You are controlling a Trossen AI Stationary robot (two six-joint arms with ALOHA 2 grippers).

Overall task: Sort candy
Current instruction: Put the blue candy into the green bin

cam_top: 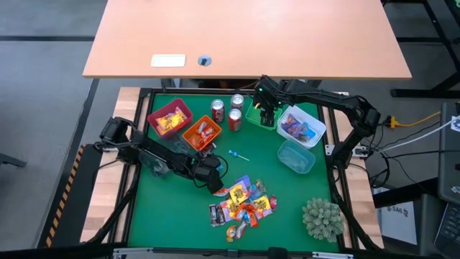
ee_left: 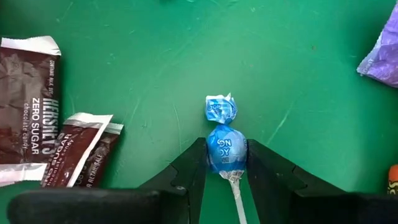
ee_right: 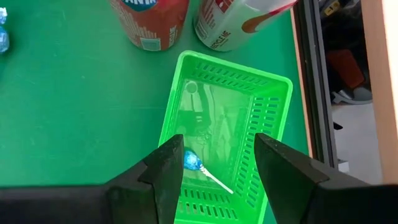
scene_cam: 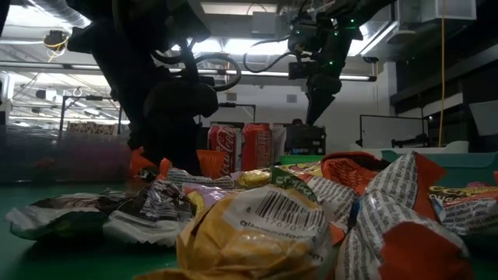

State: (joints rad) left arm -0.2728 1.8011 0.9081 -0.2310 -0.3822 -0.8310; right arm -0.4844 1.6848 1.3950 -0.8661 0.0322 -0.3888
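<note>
Left end effector [ee_left: 227, 158] pinched blue lollipop [ee_left: 226, 151] by its head; best lifted straight, clear of chocolate bars [ee_left: 37, 134], while right end effector [ee_right: 217, 163] hung wide over green basket [ee_right: 273, 93].

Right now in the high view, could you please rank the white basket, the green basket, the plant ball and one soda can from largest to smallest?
1. White basket and plant ball: they look about alike, so no ranking between them.
2. Green basket, partly hidden under the right hand.
3. Soda can, clearly smallest.
</note>
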